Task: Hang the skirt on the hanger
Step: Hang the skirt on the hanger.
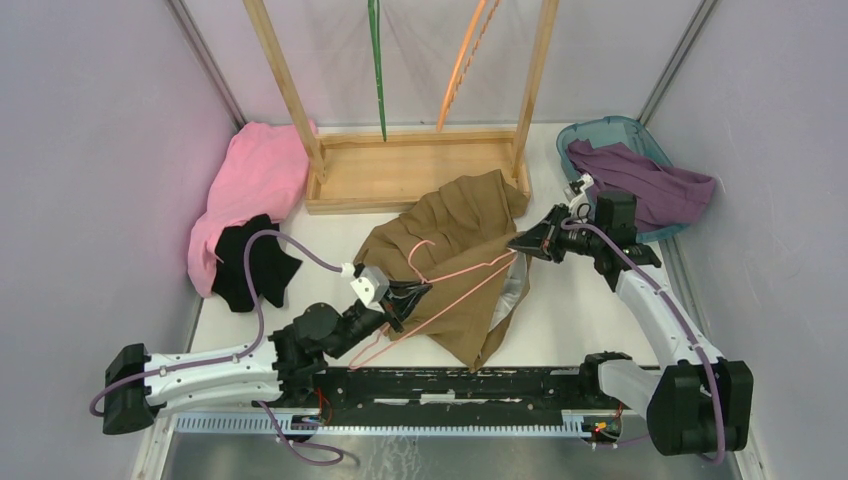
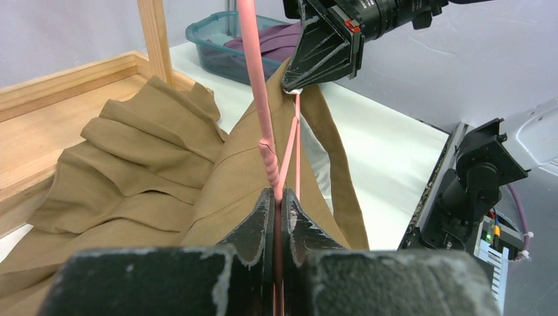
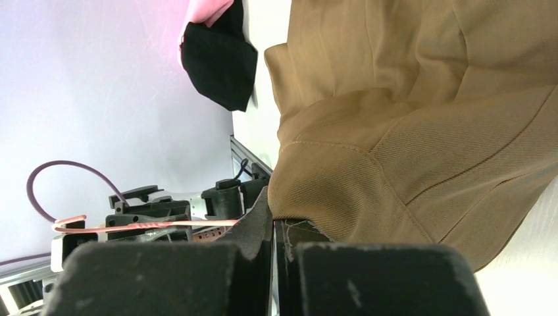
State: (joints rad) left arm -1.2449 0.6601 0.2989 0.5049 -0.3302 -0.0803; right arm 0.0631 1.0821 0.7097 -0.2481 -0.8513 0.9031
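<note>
Skirt (image 1: pixel 455 240) lying on surface (image 1: pixel 580 320); left tool (image 1: pixel 415 292) clamped on pink hanger (image 1: pixel 470 269), right tool (image 1: pixel 520 241) clamped on skirt edge.

Skirt (image 1: pixel 470 260): matt brown twill cloth. Hanger (image 2: pixel 263 112): smooth pink coated wire. Rack (image 1: pixel 410 170): bare wood.

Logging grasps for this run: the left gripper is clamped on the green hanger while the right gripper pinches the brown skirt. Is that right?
Not quite. The left gripper is clamped on the pink hanger, not the green hanger, which hangs on the wooden rack; the left wrist view shows it. The right gripper does pinch the brown skirt.
</note>
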